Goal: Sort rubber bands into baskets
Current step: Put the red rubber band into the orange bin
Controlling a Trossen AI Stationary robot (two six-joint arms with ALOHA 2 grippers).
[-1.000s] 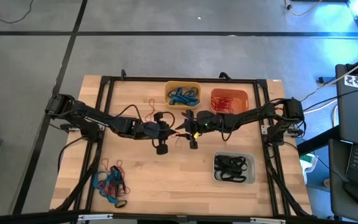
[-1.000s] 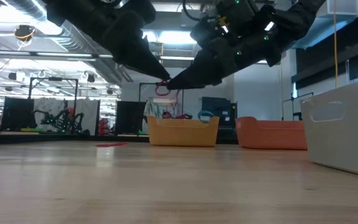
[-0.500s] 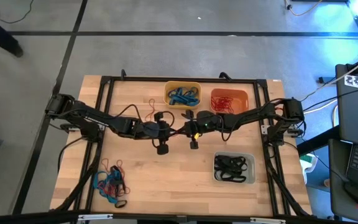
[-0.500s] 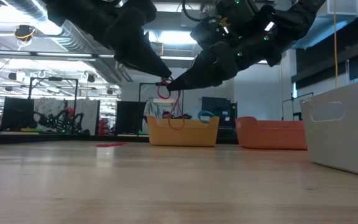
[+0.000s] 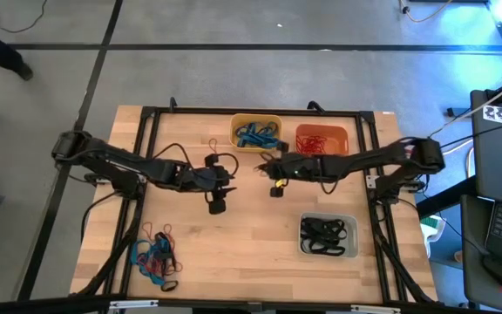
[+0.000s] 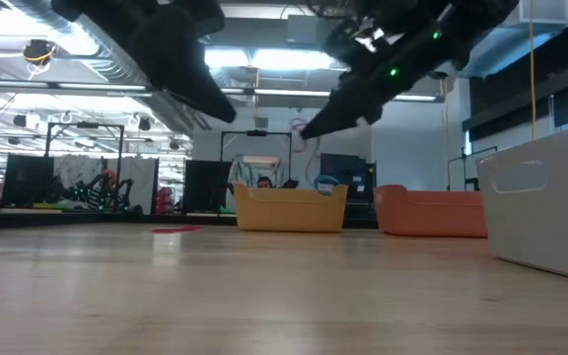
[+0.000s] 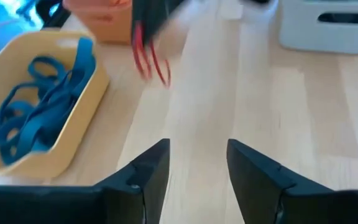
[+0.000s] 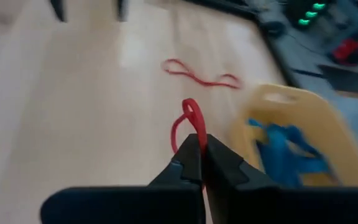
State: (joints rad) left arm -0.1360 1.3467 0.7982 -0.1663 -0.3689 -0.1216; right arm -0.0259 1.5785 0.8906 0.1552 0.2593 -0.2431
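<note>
The right gripper [image 8: 199, 148], raised above the table [image 5: 251, 253] near the yellow basket [image 5: 257, 133] at the far edge, is pinched shut on a red rubber band [image 8: 188, 124]; the left gripper [image 7: 194, 165] hovers over the table's middle with its fingers spread and nothing between them. Blue bands [image 5: 256, 134] fill the yellow basket, red ones the orange basket [image 5: 322, 139] beside it, black ones the pale grey basket [image 5: 328, 235] toward the near right; an unsorted pile [image 5: 155, 258] lies at the near left corner, and one loose red band [image 8: 201, 74] on the wood.

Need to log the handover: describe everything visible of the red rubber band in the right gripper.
The red rubber band is a thin, flexible loop, pinched between the shut fingertips of the right gripper, part of it sticking out past them. It hangs in the air above the wooden table, near the yellow basket, touching nothing else.
</note>
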